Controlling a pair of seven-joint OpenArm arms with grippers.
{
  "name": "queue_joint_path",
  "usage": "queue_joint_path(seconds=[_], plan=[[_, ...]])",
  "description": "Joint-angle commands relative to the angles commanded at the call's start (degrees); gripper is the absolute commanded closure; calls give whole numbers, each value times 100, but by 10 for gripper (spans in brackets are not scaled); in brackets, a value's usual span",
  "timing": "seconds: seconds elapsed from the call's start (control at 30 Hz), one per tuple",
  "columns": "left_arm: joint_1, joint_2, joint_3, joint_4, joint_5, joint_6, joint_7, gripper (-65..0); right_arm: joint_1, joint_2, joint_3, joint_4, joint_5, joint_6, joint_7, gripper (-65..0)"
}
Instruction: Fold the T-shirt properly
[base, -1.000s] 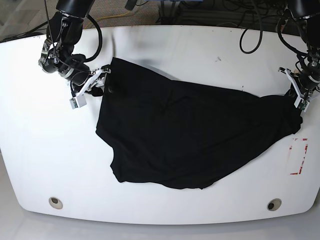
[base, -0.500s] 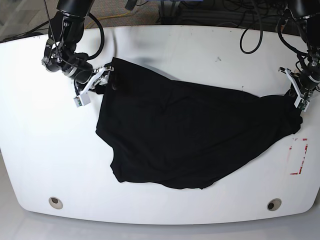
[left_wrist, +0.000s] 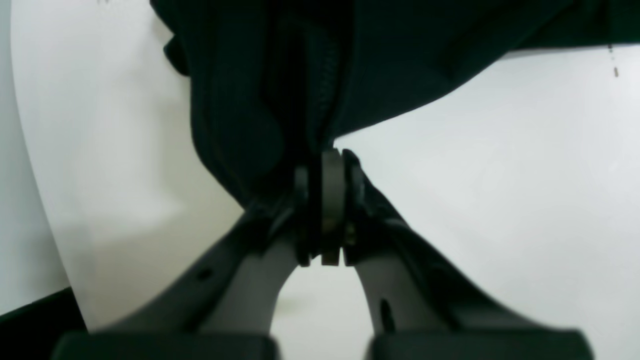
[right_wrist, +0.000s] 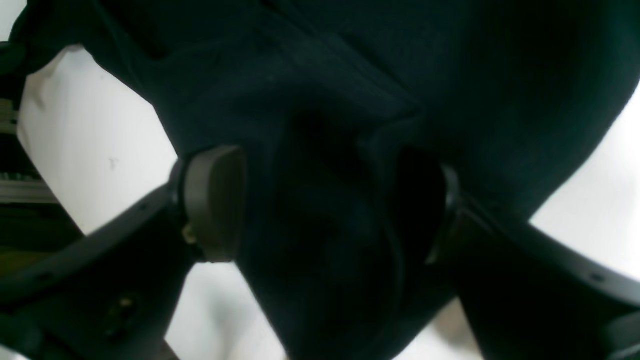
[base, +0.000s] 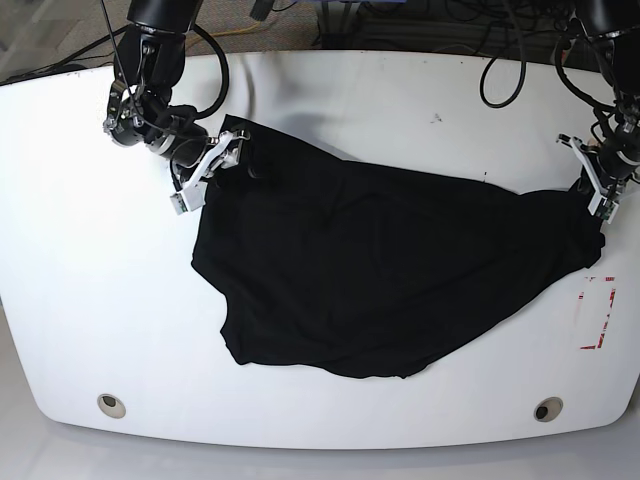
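The black T-shirt (base: 380, 270) lies crumpled and spread across the middle of the white table (base: 100, 300). My left gripper (base: 600, 200) is at the shirt's right tip. The left wrist view shows that gripper (left_wrist: 325, 200) shut, pinching a fold of the T-shirt (left_wrist: 280, 75). My right gripper (base: 228, 155) is over the shirt's upper left corner. In the right wrist view it (right_wrist: 320, 205) stands open, and a bunched part of the T-shirt (right_wrist: 350, 100) fills the gap between its fingers (right_wrist: 215, 200).
A red-marked rectangle (base: 597, 312) sits on the table near its right edge. Two round holes (base: 112, 404) (base: 547, 408) lie near the front edge. Cables run along the back edge behind both arms.
My right gripper has moved right and slightly up, from beside the shirt's left edge onto its upper left corner. The left gripper and the shirt's right tip have stayed put.
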Motion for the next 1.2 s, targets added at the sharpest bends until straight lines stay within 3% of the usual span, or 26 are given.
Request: queue_joint_path(seconds=[0.27,0.4,0.47,0.5,0.77,0.93,1.07,1.2], plan=[[-9,0,0,0,0,0,0,0,9,18,0,-132,-220,0,325,-428],[-9,0,123,-9,0,0,-9,0,167,-105,0,-132,-1081,0,343,-217],[-9,0,149,-9,0,0,-9,0,185,-281,35,-97,-1574,0,404,-32],[-9,0,149,-9,0,0,-9,0,185,-316,44,-88,-1705,0,413,0],[-88,0,132,88,-9,0,-9,0,9,-308,53,1055,-2057,0,378,0],[-422,255,114,791,26,0,18,0,114,79,-9,1697,-1996,0,264,0],[-651,325,149,1363,527,0,9,0,677,466,0,1855,-1996,0,-123,0],[-1178,325,273,1556,624,0,18,0,1380,844,0,1829,-1987,0,-431,0]])
